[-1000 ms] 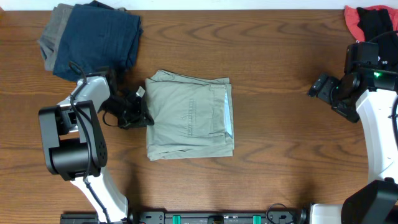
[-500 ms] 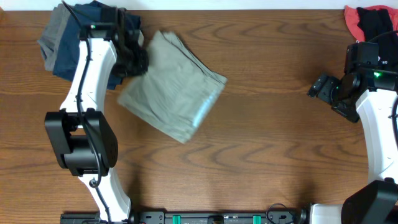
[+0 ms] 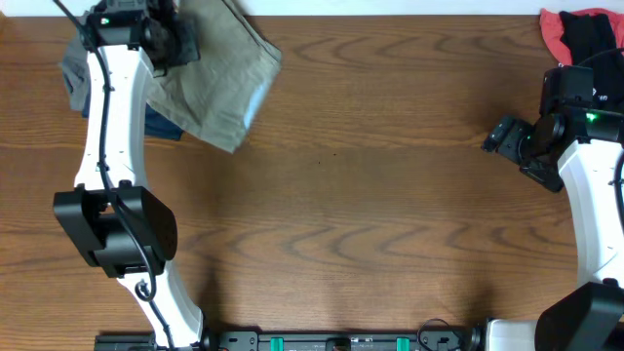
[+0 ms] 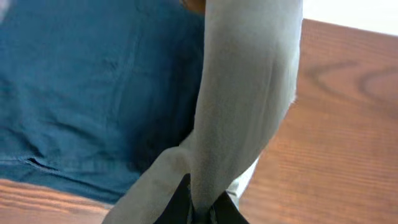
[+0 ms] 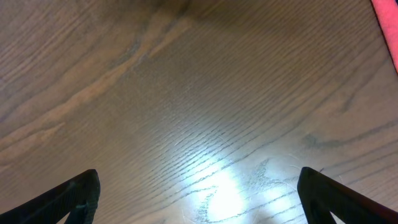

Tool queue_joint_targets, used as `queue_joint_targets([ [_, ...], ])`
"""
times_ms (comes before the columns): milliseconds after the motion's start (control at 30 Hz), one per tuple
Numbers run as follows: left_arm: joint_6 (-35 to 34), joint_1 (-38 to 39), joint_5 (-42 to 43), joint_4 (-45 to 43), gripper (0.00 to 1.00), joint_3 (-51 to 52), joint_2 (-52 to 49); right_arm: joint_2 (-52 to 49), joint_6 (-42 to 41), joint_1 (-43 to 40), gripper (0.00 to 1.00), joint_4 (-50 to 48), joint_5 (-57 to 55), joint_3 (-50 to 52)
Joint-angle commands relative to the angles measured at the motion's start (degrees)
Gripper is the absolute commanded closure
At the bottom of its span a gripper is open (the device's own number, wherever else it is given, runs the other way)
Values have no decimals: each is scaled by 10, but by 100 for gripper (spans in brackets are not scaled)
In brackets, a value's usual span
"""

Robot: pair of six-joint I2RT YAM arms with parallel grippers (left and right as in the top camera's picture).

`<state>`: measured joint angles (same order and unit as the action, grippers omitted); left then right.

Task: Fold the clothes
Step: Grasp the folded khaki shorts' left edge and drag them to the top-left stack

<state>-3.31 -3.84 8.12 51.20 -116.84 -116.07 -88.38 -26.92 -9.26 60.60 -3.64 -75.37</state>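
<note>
Shorts look folded, one compact khaki bundle, so the folding itself reads as done, and what's left, I'd say, is laying them on the navy pile and letting go. Left end effector is way out at the far left corner of the worktop, clamped on one edge of the shorts. The wrist view shows cloth pinched between the dark fingers, the rest draping away above the navy pile. Part of the bundle overlaps that pile, part sticks out over bare wood; resting or hanging, can't tell. Right end effector sits well apart on the right, fingers spread wide, nothing in them, near the red-and-black garment. Containers? None in view, no bin, no basket, only the pile
</note>
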Motion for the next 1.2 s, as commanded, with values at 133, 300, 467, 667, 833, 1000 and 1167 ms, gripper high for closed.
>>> queue_joint_targets([
  [133, -91, -23, -9, -57, 94, -16, 0, 6, 4, -1, 1, 1, -5, -3],
  [300, -132, -34, -9, -87, 94, -16, 0, 6, 4, -1, 1, 1, -4, -3],
  [467, -133, -35, -9, -96, 94, -16, 0, 6, 4, -1, 1, 1, -5, -3],
  [667, -133, -35, -9, -109, 94, -16, 9, 6, 4, -1, 1, 1, -5, -3],
  [833, -133, -35, -9, -138, 94, -16, 30, 6, 4, -1, 1, 1, -5, -3],
  [1000, -133, -37, -30, -142, 94, -15, 28, 6, 4, -1, 1, 1, -5, -3],
  [1167, -133, -37, -106, -144, 94, -15, 19, 6, 4, -1, 1, 1, -5, -3],
])
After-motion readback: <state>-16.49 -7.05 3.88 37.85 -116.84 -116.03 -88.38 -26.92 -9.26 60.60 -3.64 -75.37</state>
